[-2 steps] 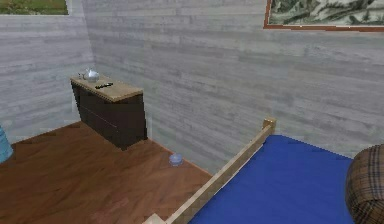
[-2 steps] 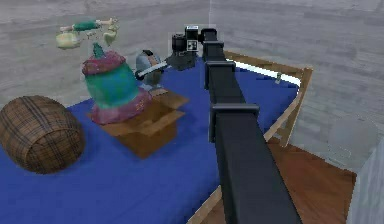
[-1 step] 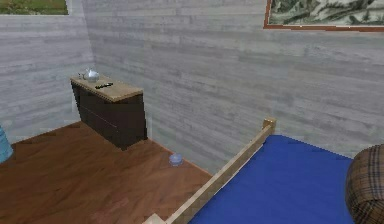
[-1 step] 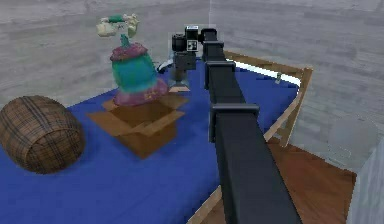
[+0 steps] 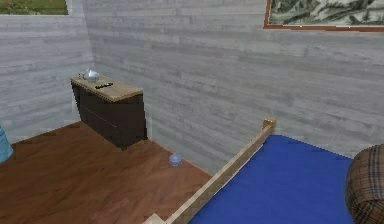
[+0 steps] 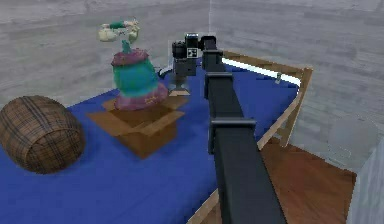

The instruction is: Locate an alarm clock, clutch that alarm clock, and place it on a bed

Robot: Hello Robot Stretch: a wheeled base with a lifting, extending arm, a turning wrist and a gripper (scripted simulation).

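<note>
I have the arm (image 6: 235,140) stretched out across the bed (image 6: 80,180), with the gripper (image 6: 181,72) at its far end, just beside a teal-and-purple figure (image 6: 135,78) that stands in an open cardboard box (image 6: 140,125) on the blue cover. From that pose I judge we are at the last step, the placing, with the search and the pickup behind us, but I cannot confirm it.

The trouble is the alarm clock itself. I cannot make one out with confidence. It may be at the fingers, lost against the gripper's dark body and the figure behind it. With that clutter at the far end, I cannot tell whether the gripper has hold of anything, nor how the fingers stand.

1 other candidate: a small pale blue object (image 5: 92,74) on the dresser (image 5: 112,110) in the forward view, too small to name. A little blue ball (image 5: 176,159) lies on the floor near the bed frame.

A plaid cushion (image 6: 38,132) sits at the arm side view's left, cut off by the edge. The arm also hides a strip of the bed beneath it.
</note>
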